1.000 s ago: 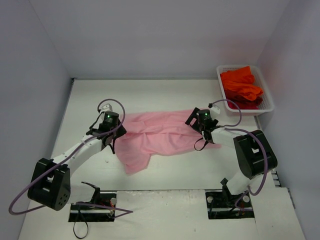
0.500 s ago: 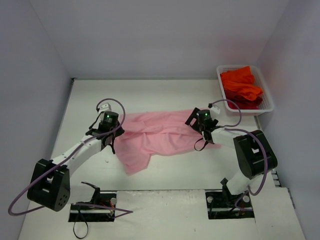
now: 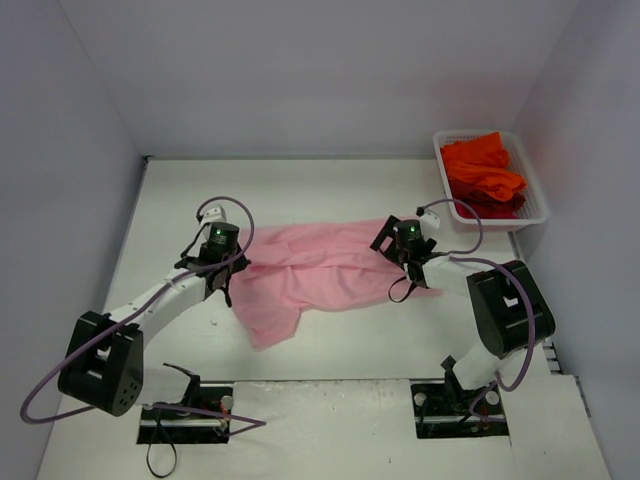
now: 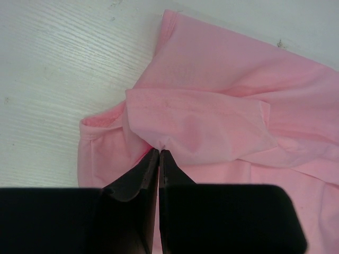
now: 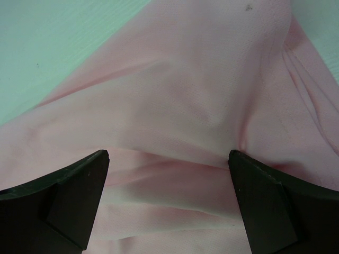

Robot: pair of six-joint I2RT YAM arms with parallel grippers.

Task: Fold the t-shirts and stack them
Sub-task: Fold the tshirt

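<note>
A light pink t-shirt (image 3: 315, 270) lies rumpled across the middle of the table. My left gripper (image 3: 228, 268) sits at its left edge, shut on a fold of the pink cloth (image 4: 190, 124); its jaws meet with cloth pinched at the tips (image 4: 159, 151). My right gripper (image 3: 397, 252) is at the shirt's right side, open wide just above the pink cloth (image 5: 175, 106), jaws well apart with cloth folds between them. Bright orange-red t-shirts (image 3: 482, 172) lie piled in the basket at the back right.
A white mesh basket (image 3: 532, 210) stands at the back right by the wall. Grey walls close in the table on the left, back and right. Purple cables loop from both arms.
The left gripper has shifted slightly right and away with the pinched cloth. The right arm and the shirt's outline look the same.
</note>
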